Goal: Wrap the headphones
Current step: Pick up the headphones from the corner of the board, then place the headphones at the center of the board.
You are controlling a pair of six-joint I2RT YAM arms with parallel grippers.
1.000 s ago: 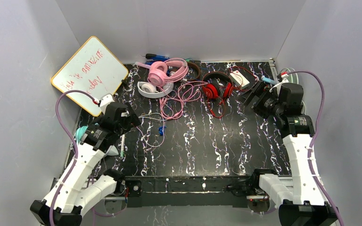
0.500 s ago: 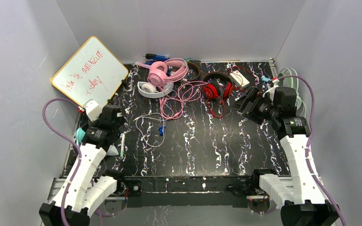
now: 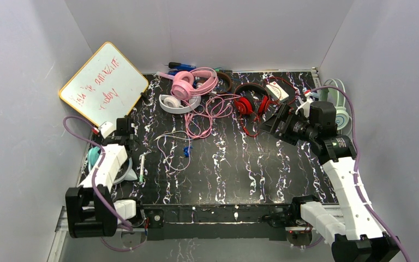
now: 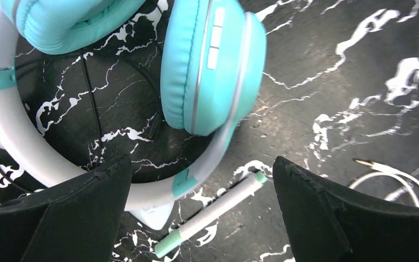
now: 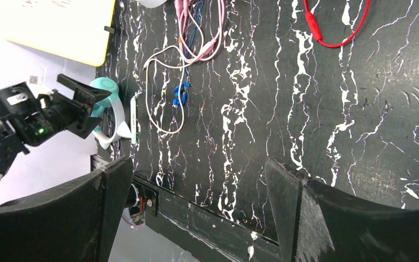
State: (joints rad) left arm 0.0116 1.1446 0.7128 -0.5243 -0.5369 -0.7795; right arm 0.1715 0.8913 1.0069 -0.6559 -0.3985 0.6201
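The left gripper (image 4: 201, 164) has its two black fingers spread wide with nothing between them. Directly below the gap lie the teal headphones (image 4: 213, 65), flat on the black marbled table (image 4: 333, 82). One padded cup sits under the open jaws, its long side running away from them. The white and teal headband curves off toward the left finger. One white marker pen (image 4: 213, 213) with green ends lies just beside the headband, slanting across the gap. One white cable (image 4: 393, 177) with a metal plug lies off the right finger. The left arm is folded back tightly, elbow near its base, wrist tipped down at the table's left edge.

The right gripper (image 5: 196, 164) is also spread wide and empty, hovering above the table. That arm reaches forward, forearm sloping up, wrist turned toward the table's middle. Near the front of its jaws lie the red headphones (image 3: 251, 103) and a small white box (image 3: 277, 90). Behind its wrist, the mint green headphones (image 3: 339, 103) lie at the table's right edge. Farther beyond the jaws, the pink headphones (image 3: 188, 82) overlap the white headphones (image 3: 174, 103), with the brown headphones (image 3: 226, 82) partly hidden behind. That makes six headphones, one of each colour. One whiteboard (image 3: 103, 84) leans at the far left.
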